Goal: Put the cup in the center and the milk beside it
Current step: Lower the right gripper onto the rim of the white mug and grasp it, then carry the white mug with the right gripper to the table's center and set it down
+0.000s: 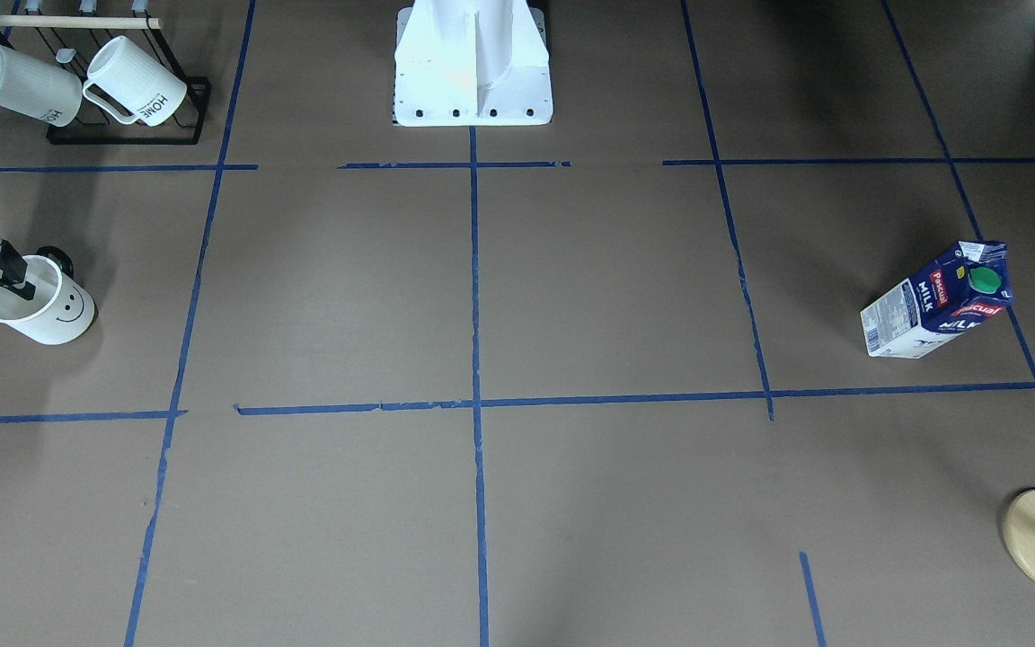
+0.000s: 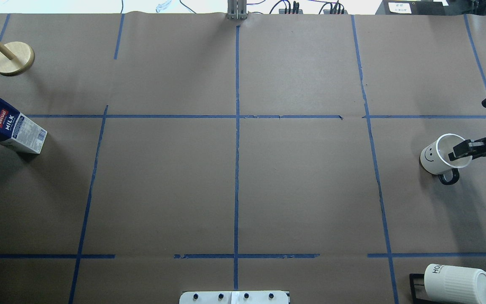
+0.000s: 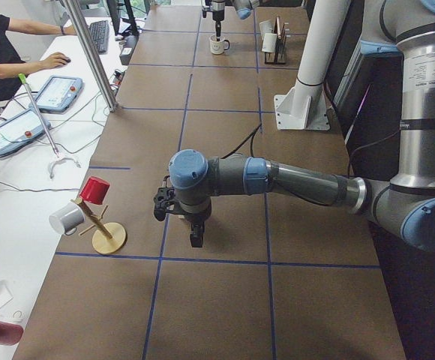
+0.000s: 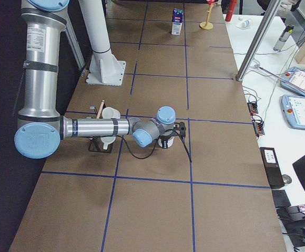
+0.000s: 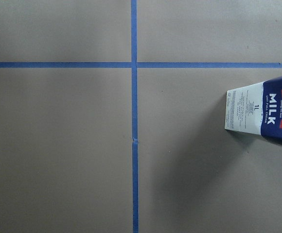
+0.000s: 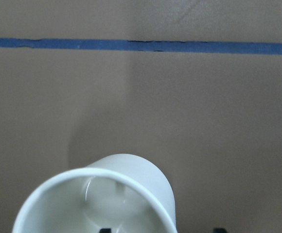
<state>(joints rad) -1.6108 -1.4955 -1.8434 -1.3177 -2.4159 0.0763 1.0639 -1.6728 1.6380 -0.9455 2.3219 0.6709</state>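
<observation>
The cup (image 1: pixel 55 310), white with a smiley face and a black handle, stands at the table's right side (image 2: pixel 435 158). My right gripper (image 2: pixel 461 154) is at its rim, closing. One finger is inside the cup and one outside. The right wrist view shows the cup's rim (image 6: pixel 131 179) close below with the two tips apart. The milk (image 1: pixel 935 305) stands upright at the far left (image 2: pixel 9 126) and at the right edge of the left wrist view (image 5: pixel 265 111). My left gripper (image 3: pixel 196 238) hovers near it; it is open. The center (image 2: pixel 236 185) is bare.
A black rack with ribbed "HOME" mugs (image 1: pixel 122 90) stands near the robot's right side (image 2: pixel 458 283). A wooden mug stand (image 2: pixel 13 59) is beyond the milk, holding a red cup (image 3: pixel 95 189). The white robot base (image 1: pixel 473 63) is at the near edge.
</observation>
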